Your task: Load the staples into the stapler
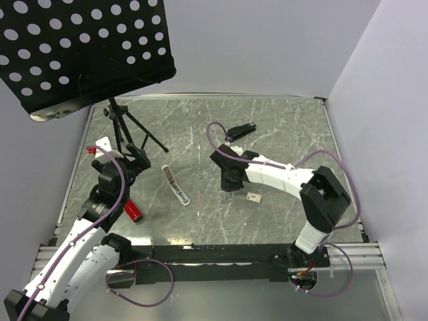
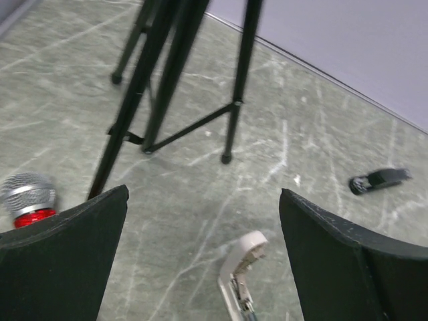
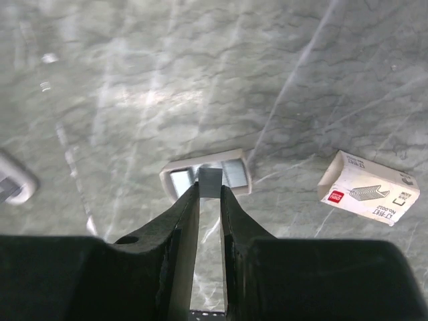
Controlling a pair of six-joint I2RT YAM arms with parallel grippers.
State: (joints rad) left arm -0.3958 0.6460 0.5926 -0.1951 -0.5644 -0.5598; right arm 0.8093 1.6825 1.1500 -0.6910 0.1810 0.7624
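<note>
staples (image 3: 210,178) in the right jaws

strip is pinched between my right jaws, which are nearly closed on it, right at the small grey tray (image 3: 200,159) on the bench (image 3: 134,80); i cannot tell if it is lifted clear. staple box (image 3: 369,188) lies just beside the tray. my left jaws hang spread wide to the left of the open white stapler (image 2: 237,274). black stapler (image 1: 239,131) lies farther back.

The right gripper (image 3: 209,190) points down at the grey marbled table (image 3: 134,80), its narrow-set fingertips pinching a small grey strip of staples (image 3: 209,178) over a pale open tray (image 3: 239,175). The staple box (image 3: 369,188), red-printed, lies apart to the right.
</note>
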